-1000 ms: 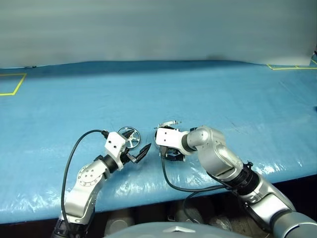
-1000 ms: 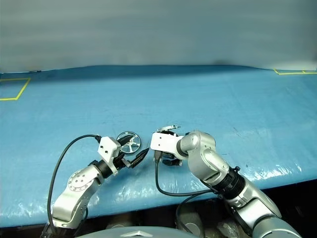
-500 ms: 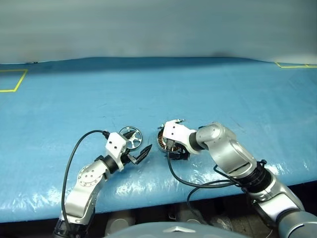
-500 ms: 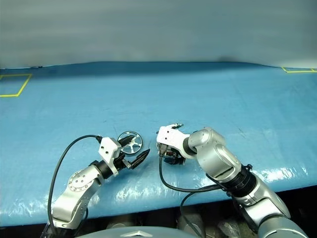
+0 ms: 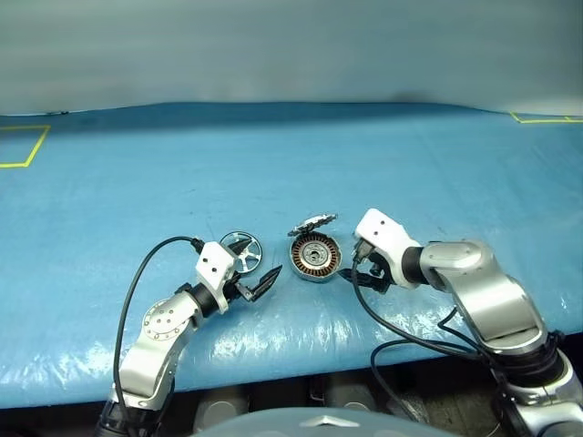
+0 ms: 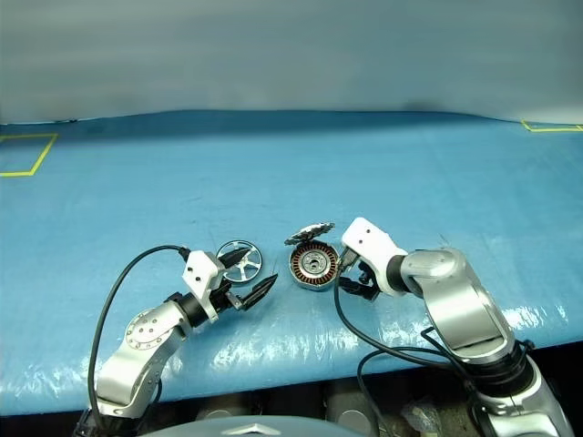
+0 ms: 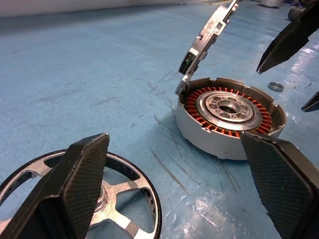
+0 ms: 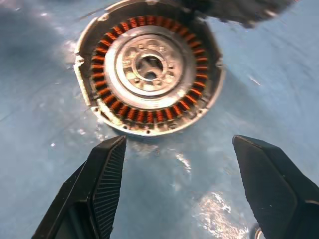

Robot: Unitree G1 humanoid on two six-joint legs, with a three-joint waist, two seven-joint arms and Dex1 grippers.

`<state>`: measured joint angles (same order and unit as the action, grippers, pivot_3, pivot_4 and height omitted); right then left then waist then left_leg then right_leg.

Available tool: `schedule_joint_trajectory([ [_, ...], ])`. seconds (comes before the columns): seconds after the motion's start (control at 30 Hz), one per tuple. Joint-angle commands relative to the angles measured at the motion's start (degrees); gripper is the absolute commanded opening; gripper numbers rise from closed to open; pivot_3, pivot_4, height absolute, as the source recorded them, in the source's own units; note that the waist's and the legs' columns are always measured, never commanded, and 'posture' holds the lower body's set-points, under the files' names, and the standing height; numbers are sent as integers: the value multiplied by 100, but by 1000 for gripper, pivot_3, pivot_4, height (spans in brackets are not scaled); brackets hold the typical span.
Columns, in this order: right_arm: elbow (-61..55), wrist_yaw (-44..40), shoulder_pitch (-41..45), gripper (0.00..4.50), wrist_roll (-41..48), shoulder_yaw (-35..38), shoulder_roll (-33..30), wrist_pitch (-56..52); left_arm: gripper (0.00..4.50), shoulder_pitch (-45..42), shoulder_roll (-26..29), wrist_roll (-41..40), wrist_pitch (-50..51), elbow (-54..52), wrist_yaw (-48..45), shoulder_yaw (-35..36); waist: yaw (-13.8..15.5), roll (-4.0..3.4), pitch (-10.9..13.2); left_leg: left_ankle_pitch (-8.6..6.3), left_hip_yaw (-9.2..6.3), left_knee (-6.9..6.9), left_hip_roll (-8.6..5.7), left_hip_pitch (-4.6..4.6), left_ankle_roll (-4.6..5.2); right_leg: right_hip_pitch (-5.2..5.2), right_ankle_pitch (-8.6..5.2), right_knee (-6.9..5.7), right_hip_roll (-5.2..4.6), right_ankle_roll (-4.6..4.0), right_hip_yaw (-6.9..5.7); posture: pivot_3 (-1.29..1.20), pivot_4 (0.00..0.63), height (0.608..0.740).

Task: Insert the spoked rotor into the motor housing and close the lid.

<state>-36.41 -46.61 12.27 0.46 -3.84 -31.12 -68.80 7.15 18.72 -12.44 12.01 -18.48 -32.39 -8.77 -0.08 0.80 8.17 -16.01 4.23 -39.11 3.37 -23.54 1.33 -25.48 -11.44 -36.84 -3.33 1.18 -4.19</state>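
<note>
Blue crinkled table cover (image 5: 383, 155), yellow tape corners, pale wall behind.
Motor housing (image 5: 314, 258) lies centre, copper windings showing, lid (image 5: 312, 224) raised at 12 o'clock; spoked rotor (image 5: 240, 252) at 9 o'clock. Left gripper (image 5: 258, 284) and right gripper (image 5: 358, 273) both spread, empty.

One spoked rotor (image 5: 241, 252), one motor housing (image 5: 314, 259) with one lid (image 5: 311, 224), one small washer (image 7: 275, 86).

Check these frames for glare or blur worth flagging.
Left eye view: bright glare on the blue table cover along its near edge. Right wrist view: the lid is smeared, while the housing stays fairly sharp. Left wrist view: sharp, with a small sheen beside the rotor.
</note>
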Motion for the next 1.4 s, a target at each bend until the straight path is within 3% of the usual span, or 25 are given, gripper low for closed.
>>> schedule_joint_trajectory([
  [0.03, -184, 825, -464, 3598, 416, 1493, 1078, 1169, 4500, -12, -13, -52, -73, -281, 3, -3, -8, -6, 5, 0, -2, -1, 3, 0, 0, 0, 2, 1, 7, 6, 1, 0, 150, 740],
  [0.13, 77, 1904, -1008, 3598, 236, 2140, 1898, 2421, 4500, -116, -46, -53, -87, -248, -48, -60, 5, -9, 6, 1, 0, -6, 7, 2, -1, 2, 6, -2, 13, 15, 7, 0, 150, 740],
  [0.3, 766, 2750, -1635, 3598, 130, 2365, 2327, 3230, 4500, -357, -47, -82, -60, -184, -125, -102, 12, -13, 4, 2, 14, -10, 1, 6, 0, 4, 9, -3, 10, 18, 28, 0, 150, 740],
  [0.5, 998, 2852, -2117, 3598, 478, 1904, 2624, 3701, 4500, -525, -3, -100, -12, -122, -293, -168, -73, -30, 2, 2, 24, -7, 8, 19, 1, 4, 10, -10, 21, 15, 43, 0, 150, 740],
  [0.73, 1260, 2819, -2344, 3598, 436, 1439, 2415, 4299, 4500, -611, 38, 1, 1, -113, -341, -243, -51, -30, 2, 3, 25, -8, 5, 24, 1, 9, -4, -11, 21, -8, 51, 0, 150, 740],
  [1.2, 1958, 2994, -2294, 3598, 220, 904, 2081, 4386, 4500, -507, 115, 42, 13, -176, -232, -256, -59, -29, 0, 2, 33, -7, 8, 45, 2, 26, -5, -13, 24, -10, 59, 0, 150, 740],
  [1.3, 2054, 3008, -2242, 3006, 217, 875, 2015, 4429, 4500, -489, 133, 50, -14, -168, -229, -258, -57, -27, -1, 2, 37, -7, 8, 57, 2, 36, -5, -13, 24, -10, 63, 0, 150, 740],
  [1.4, 1964, 2902, -2261, 2014, 420, 898, 1981, 4329, 4500, -473, 130, 49, -41, -150, -221, -247, -52, -26, -1, 2, 36, -8, 8, 62, 2, 41, -5, -13, 23, -10, 63, 0, 150, 740],
])
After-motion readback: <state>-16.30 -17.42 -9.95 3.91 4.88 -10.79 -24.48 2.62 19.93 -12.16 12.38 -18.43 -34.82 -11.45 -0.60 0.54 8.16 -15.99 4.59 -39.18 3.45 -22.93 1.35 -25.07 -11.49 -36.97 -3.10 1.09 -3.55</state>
